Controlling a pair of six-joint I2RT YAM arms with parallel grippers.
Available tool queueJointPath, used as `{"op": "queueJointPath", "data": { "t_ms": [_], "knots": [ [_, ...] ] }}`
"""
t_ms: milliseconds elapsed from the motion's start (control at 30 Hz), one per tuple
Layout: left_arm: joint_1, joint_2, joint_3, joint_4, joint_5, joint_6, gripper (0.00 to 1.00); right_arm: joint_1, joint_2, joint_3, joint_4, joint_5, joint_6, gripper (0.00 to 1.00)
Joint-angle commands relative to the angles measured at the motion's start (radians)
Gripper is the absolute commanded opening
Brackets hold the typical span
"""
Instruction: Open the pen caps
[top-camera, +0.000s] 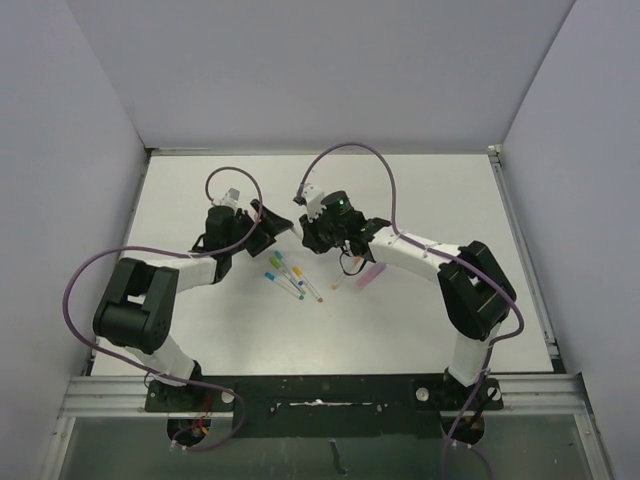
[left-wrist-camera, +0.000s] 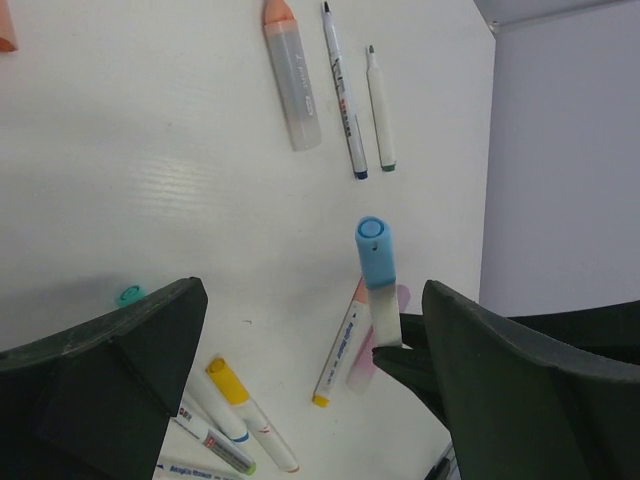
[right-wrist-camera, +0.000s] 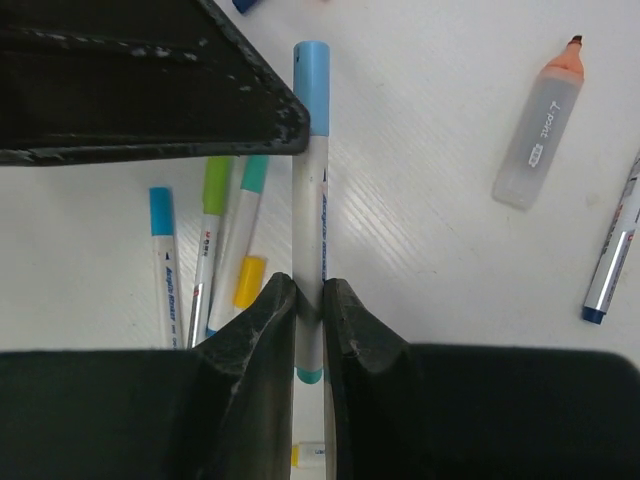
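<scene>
Now: blue cap lined up for the pull

Firmly narrowed, the right tool (right-wrist-camera: 310, 297) pinches a white pen barrel (right-wrist-camera: 310, 215), its blue cap (right-wrist-camera: 312, 85) pointing to 12 o'clock in the right wrist view. The left tool (left-wrist-camera: 312, 300) stands wide, with the cap just off its fingertips and apparently untouched. Next, I judge, it must close on the cap alone and pull straight along the barrel. Other capped pens (right-wrist-camera: 216, 185) lie on the counter (right-wrist-camera: 430, 200) at 9 o'clock.

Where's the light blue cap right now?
Right wrist view, top centre: the light blue cap sits on the white pen clamped in the right gripper, beside a finger of the open left gripper.
</scene>
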Motion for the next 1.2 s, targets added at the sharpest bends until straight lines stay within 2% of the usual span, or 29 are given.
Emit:
{"op": "queueJointPath", "data": {
  "t_ms": [0,200,567,767,1033,1067,1100,1133,1167],
  "knots": [
    [-0.023,0.032,0.070,0.105,-0.015,-0.013,0.89,0.007,-0.054,0.004,0.056,-0.047,0.020,0.00],
    [-0.030,0.038,0.078,0.118,-0.026,-0.024,0.86,0.015,-0.066,0.003,0.055,-0.063,0.016,0.00],
    [-0.048,0.048,0.067,0.201,0.000,-0.053,0.58,0.017,-0.081,-0.019,0.095,-0.069,0.032,0.00],
    [-0.052,0.053,0.058,0.230,0.014,-0.062,0.40,0.017,-0.098,-0.038,0.124,-0.073,0.044,0.00],
    [-0.053,0.052,0.046,0.247,0.025,-0.064,0.02,0.016,-0.119,-0.049,0.129,-0.066,0.046,0.00],
    [-0.054,0.050,0.045,0.247,0.025,-0.065,0.00,0.016,-0.120,-0.050,0.130,-0.067,0.045,0.03],
    [-0.054,0.047,0.045,0.247,0.027,-0.064,0.00,0.016,-0.120,-0.050,0.133,-0.068,0.045,0.15],
    [-0.055,0.046,0.045,0.247,0.032,-0.064,0.00,0.016,-0.120,-0.048,0.132,-0.070,0.044,0.40],
    [-0.056,0.045,0.049,0.246,0.035,-0.063,0.00,0.016,-0.114,-0.042,0.127,-0.073,0.044,0.54]
  ]
}}
